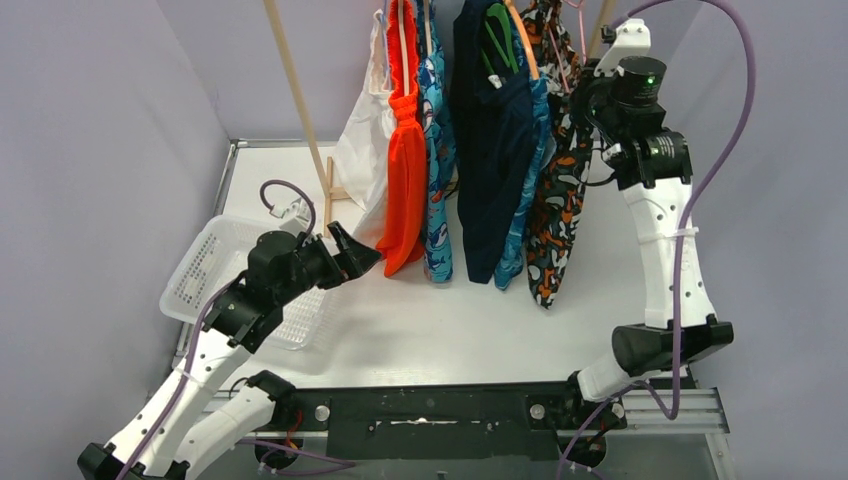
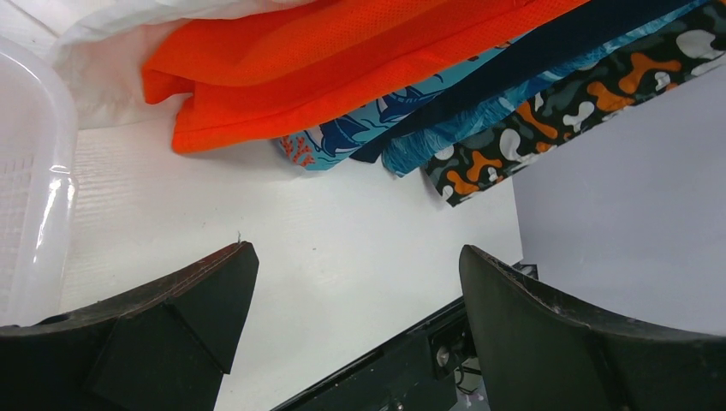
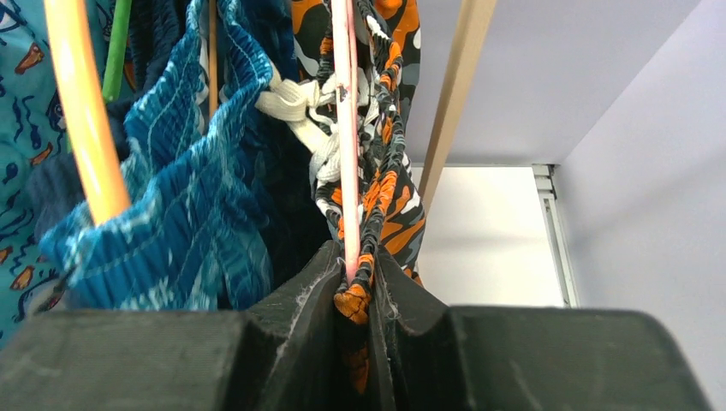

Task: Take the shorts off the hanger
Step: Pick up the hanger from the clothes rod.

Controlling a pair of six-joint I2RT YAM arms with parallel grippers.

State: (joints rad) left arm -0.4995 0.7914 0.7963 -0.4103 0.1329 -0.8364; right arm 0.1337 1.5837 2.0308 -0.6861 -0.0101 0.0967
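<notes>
Several shorts hang on a wooden rack: bright orange shorts (image 1: pixel 405 170), teal shark-print shorts (image 1: pixel 436 150), navy shorts (image 1: pixel 490 140), blue patterned shorts (image 1: pixel 530 170) and orange-black-white camouflage shorts (image 1: pixel 562 190). My right gripper (image 1: pixel 588 95) is raised beside the camouflage shorts. In the right wrist view it (image 3: pixel 354 278) is shut on the camouflage waistband (image 3: pixel 377 197) together with its pink hanger (image 3: pixel 344 128). My left gripper (image 1: pixel 352 255) is open and empty, well above the table left of the orange shorts. In the left wrist view (image 2: pixel 355 257) the hems of the shorts (image 2: pixel 342 60) hang ahead.
A white mesh basket (image 1: pixel 205 275) stands on the table at the left, under my left arm. A white garment (image 1: pixel 365 130) hangs left of the orange shorts. Wooden rack legs (image 1: pixel 295 90) stand at the back. Grey walls close in on both sides.
</notes>
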